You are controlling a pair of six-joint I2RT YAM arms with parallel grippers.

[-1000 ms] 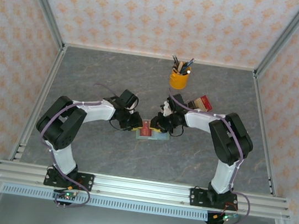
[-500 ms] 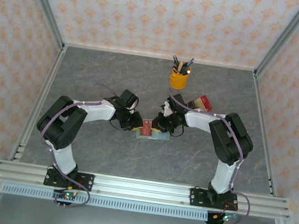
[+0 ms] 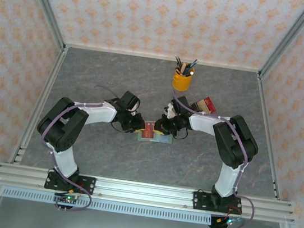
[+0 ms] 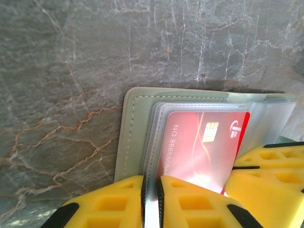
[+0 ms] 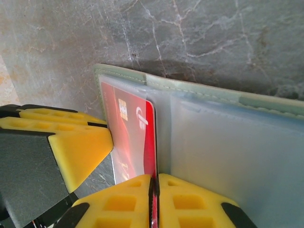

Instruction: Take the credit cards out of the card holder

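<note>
On the overhead feed I see both arms bent inward over the middle of the grey stone-patterned table [image 3: 89, 77]. They meet at the card holder [image 4: 134, 128], which lies open and flat with its green cover underneath and its clear sleeves facing up. The left gripper [image 4: 151, 190] is clenched on the holder. On its wrist camera the two yellow fingers [image 4: 114, 199] press together, with a thin pale sleeve edge pinched between them. The right gripper [image 5: 153, 187] is grasping the red card [image 5: 135, 137], and a sliver of red shows in the narrow seam between its yellow fingers. The card sits over the sleeves on the left gripper's half of the holder. Its gold chip and printed number face the left wrist camera, and it is tilted up off the right-hand sleeves. I cannot tell whether any part of it is tucked inside a sleeve. The two grippers are just beside each other, and one of the left gripper's fingers sits close against the face of the card. Toward the far side of the table, well apart from the holder, stands a yellow cup of pens [image 3: 181, 81]. A small cluster of dark, tan and red blocks [image 3: 205, 105] sits near the right arm.
</note>
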